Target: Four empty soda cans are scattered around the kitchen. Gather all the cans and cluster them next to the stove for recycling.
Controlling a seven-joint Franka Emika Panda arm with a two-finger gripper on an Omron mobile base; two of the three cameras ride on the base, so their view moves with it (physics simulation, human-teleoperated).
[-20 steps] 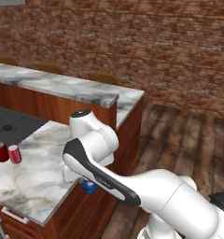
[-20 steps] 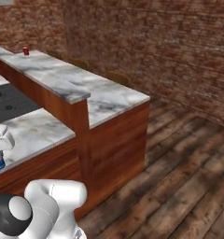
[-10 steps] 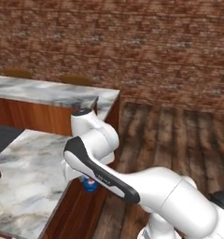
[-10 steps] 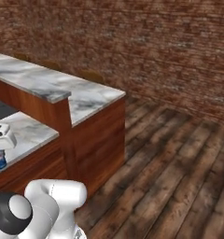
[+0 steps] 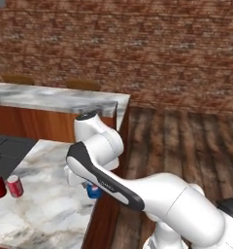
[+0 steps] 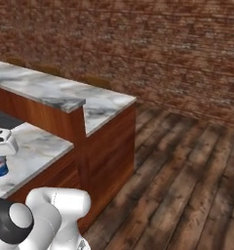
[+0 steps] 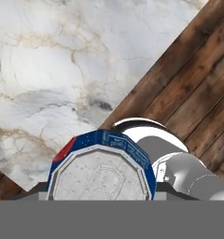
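I am gripping a blue cylindrical soda can (image 7: 101,165) with a silver top; my gripper (image 6: 2,146) is closed on its sides, with the silver end facing my hand camera. The can's long axis is running upright, logo outward, and I am carrying it above the white marbled counter (image 5: 50,204), presumably to keep it clear of the edge. Farther along, two red soda cans (image 5: 7,186) are standing just beside the black gas stove (image 5: 9,151), where I judge this one belongs.
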